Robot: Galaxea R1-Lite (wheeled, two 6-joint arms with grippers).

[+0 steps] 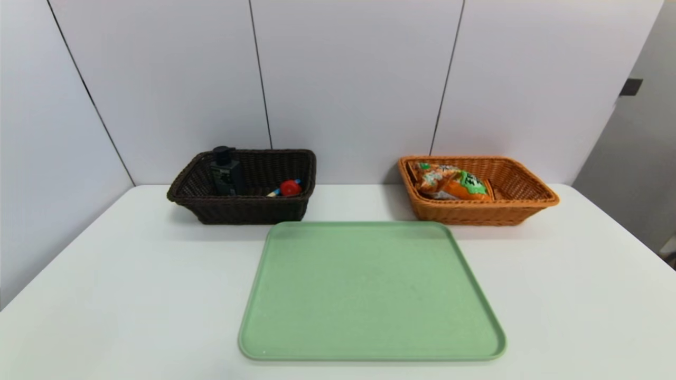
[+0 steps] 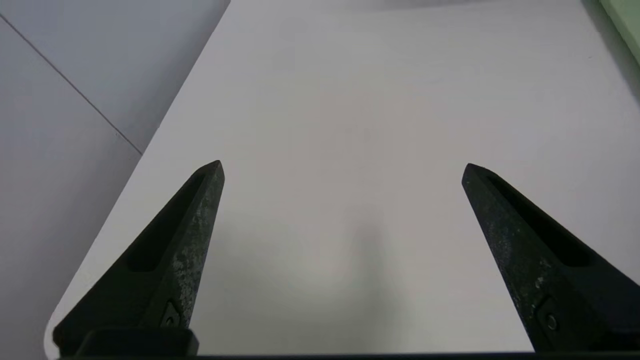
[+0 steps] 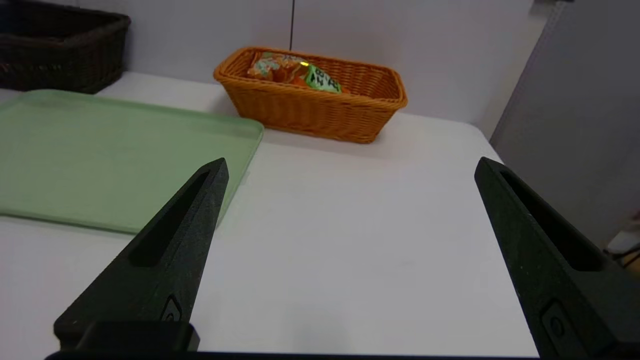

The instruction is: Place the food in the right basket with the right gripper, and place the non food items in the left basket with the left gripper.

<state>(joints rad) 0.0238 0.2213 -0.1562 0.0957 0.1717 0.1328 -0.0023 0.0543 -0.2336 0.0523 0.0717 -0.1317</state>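
Head view: green tray (image 1: 369, 290) bare, snack bag (image 1: 449, 182) in orange basket (image 1: 528, 203), black bottle (image 1: 226, 171) and red-capped item (image 1: 289, 187) in dark basket (image 1: 243, 211); left gripper (image 2: 342, 167) and right gripper (image 3: 350, 167) both spread, empty, baskets well ahead; bag looks light, crinkly, pinch its edge; bottle stiff, grip mid-body

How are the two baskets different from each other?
The left basket is dark brown; the right basket is orange. The left basket holds a dark bottle and a small red-topped item, while the right basket holds a colourful snack bag. Both are woven, rectangular and sit on the white table behind the green tray.
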